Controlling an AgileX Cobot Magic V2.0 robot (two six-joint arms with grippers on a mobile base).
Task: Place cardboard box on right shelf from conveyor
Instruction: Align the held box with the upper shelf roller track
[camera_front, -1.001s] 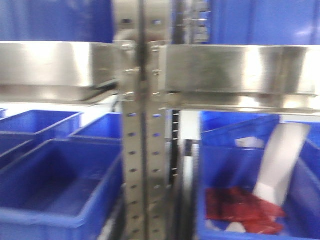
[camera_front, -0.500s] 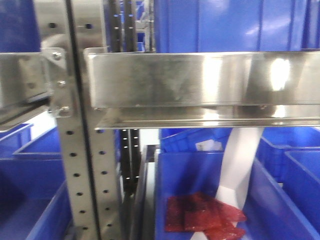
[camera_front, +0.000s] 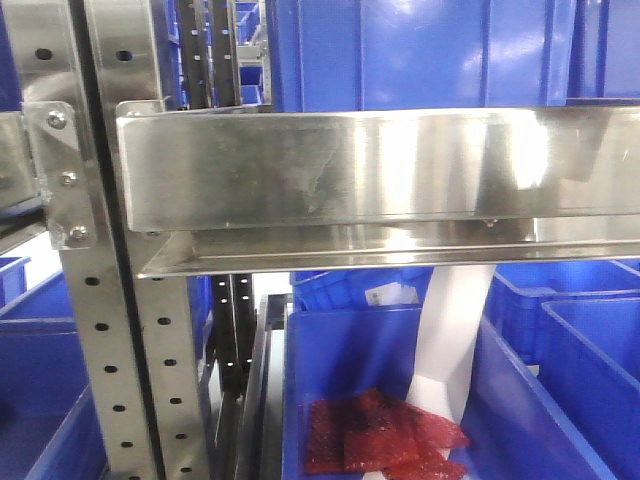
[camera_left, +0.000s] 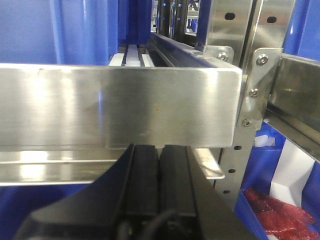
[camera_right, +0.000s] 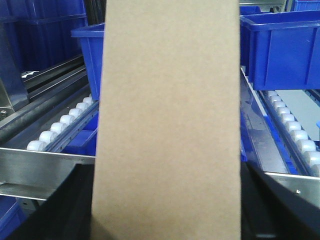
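Filling the middle of the right wrist view, the cardboard box (camera_right: 167, 115) stands upright – plain tan, its face bare of print. The right gripper (camera_right: 166, 215) grasps it, with dark fingers (camera_right: 60, 215) against its lower sides. The box is held at the open front of the right shelf (camera_right: 45, 160), whose steel lip shows low down on both sides of it. Past the lip run two roller tracks (camera_right: 65, 122), one on each side of the box, each a row of white rollers. Blue bins (camera_right: 280, 45) sit further in.

From the front camera the same shelf is a long shiny lip, fixed by a bracket (camera_front: 60, 175) with three bolts to a perforated steel upright (camera_front: 120, 330). Below it a lower bin (camera_front: 350, 360) holds a heap of red packets (camera_front: 380, 440) and one white sheet (camera_front: 450, 340). A pale label (camera_front: 385, 293) behind them is too blurred to read.

The left gripper (camera_left: 160, 170) is clenched on nothing — two black fingers side by side, touching — just beneath the lip of the neighbouring shelf (camera_left: 120, 110)
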